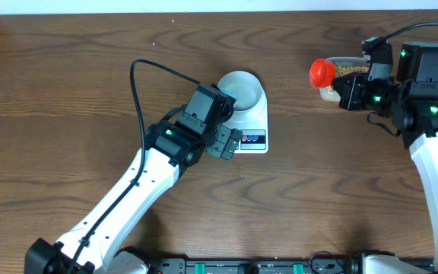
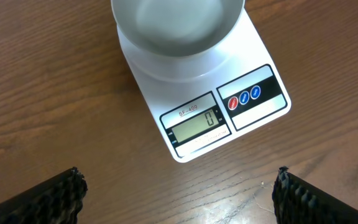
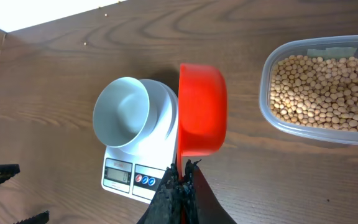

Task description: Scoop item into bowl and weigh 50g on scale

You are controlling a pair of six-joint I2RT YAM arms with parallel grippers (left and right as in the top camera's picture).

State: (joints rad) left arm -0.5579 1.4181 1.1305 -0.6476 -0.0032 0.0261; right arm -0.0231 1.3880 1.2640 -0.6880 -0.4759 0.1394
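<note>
The pale blue-grey bowl (image 1: pixel 240 90) stands empty on the white scale (image 1: pixel 253 122); the scale's display (image 2: pixel 199 126) reads 0. My left gripper (image 1: pixel 226 142) hovers open just left of the scale's front edge, fingers wide apart (image 2: pixel 179 193). My right gripper (image 1: pixel 350 90) is shut on the handle of a red scoop (image 1: pixel 322 71), held in the air to the left of the clear tub of tan beans (image 1: pixel 342 72). In the right wrist view the scoop (image 3: pixel 202 109) is tipped on its side between the bowl (image 3: pixel 122 112) and the beans (image 3: pixel 328 90).
The clear rectangular tub (image 3: pixel 272 112) sits at the table's far right. A black cable (image 1: pixel 139 91) loops over the table left of the scale. The table's far edge (image 1: pixel 204 15) runs along the top.
</note>
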